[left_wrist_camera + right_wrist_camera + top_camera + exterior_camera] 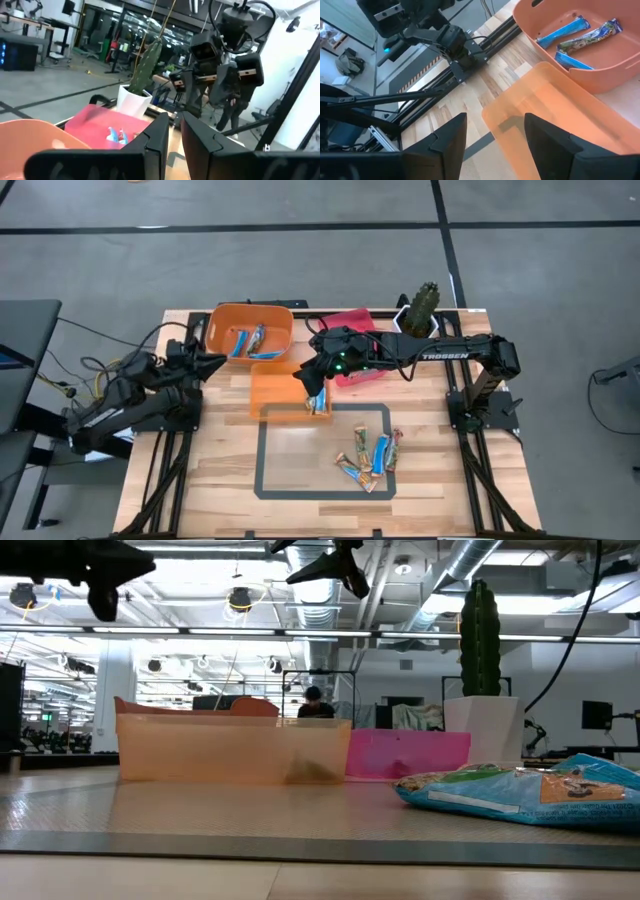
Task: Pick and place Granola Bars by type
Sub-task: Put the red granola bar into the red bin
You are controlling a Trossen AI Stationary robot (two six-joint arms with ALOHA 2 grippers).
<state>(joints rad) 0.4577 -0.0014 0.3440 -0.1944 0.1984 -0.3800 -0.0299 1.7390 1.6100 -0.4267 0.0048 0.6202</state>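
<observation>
I see the wooden table with a dark taped rectangle marked toward its front. My right arm stretches from its base at the right edge across toward the middle, its forearm roughly level and its wrist bent down over the translucent orange bin. The right gripper hangs above that bin's right end; from the right wrist camera its 2 fingers are spread apart with nothing between them. My left arm is folded low at the left edge, with the left gripper pointing toward the deep orange bin; in its wrist view the 2 fingers sit nearly together, a thin gap between, holding nothing.

The deep orange bin at the back holds 3 Granola Bars, 2 blue and 1 multicoloured. Just right of it sits the pink bin, partly under my right arm. 2 bars lie at the translucent bin's right end. A loose cluster of 5 or so bars, blue and multicoloured mixed, lies inside the taped rectangle's right half. A potted cactus stands at the back right.
</observation>
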